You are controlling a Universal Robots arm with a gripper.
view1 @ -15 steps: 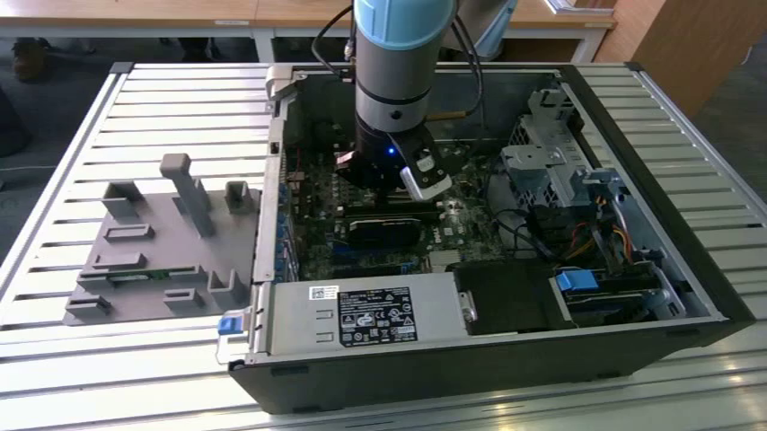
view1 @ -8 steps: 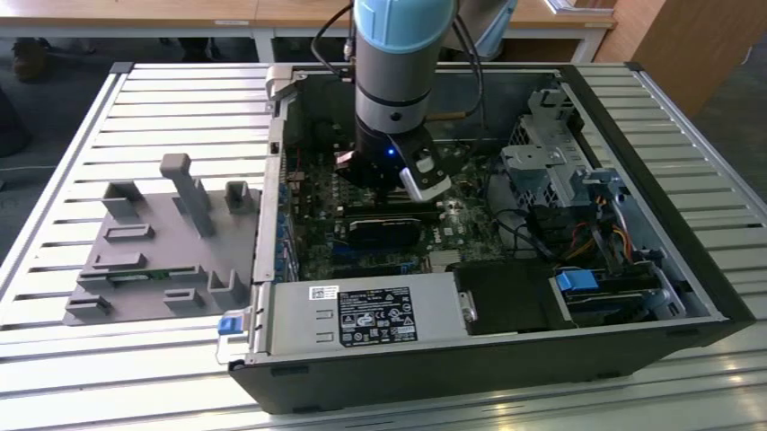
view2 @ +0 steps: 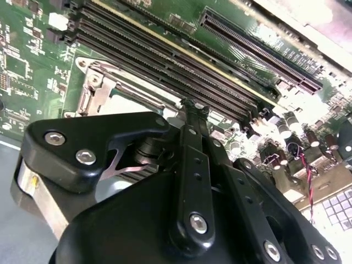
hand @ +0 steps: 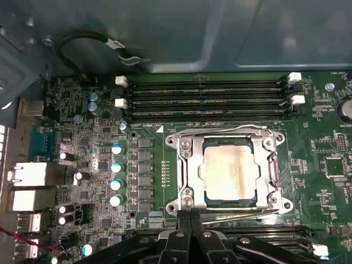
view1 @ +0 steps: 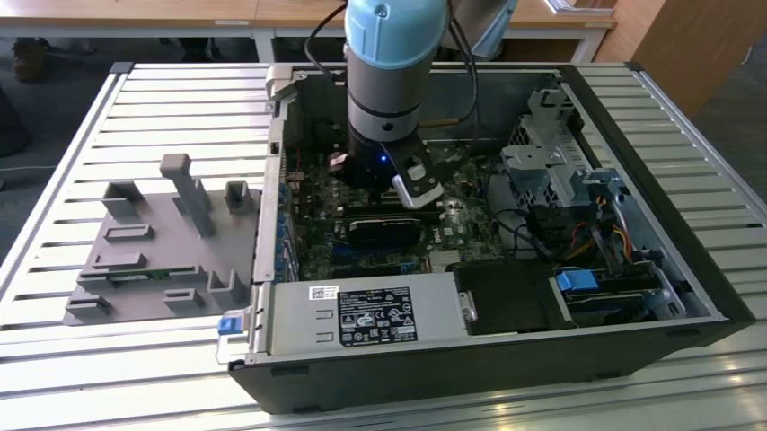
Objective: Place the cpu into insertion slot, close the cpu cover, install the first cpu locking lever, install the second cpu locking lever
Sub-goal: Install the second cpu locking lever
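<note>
The cpu (hand: 231,170), a silver-grey square, lies flat in the insertion slot (hand: 231,203). The silver cpu cover (hand: 187,165) is down over it and frames it through its window. Thin wire levers run along two opposite sides of the cover, one (hand: 220,131) by the memory slots and one (hand: 242,216) on the gripper's side. My gripper (hand: 190,217) is shut, its fingertips pressed together just off the cover's edge near that second lever. In the second wrist view the gripper (view2: 193,105) hovers by the cover's corner (view2: 99,91). The arm (view1: 383,90) reaches down into the case.
Long black memory slots (hand: 209,99) lie beside the socket, with capacitors (hand: 116,176) on another side. A grey power-supply box (view1: 359,314), a drive cage (view1: 551,171) and cables crowd the open case. A grey fixture (view1: 168,242) stands on the slatted table at the exterior view's left.
</note>
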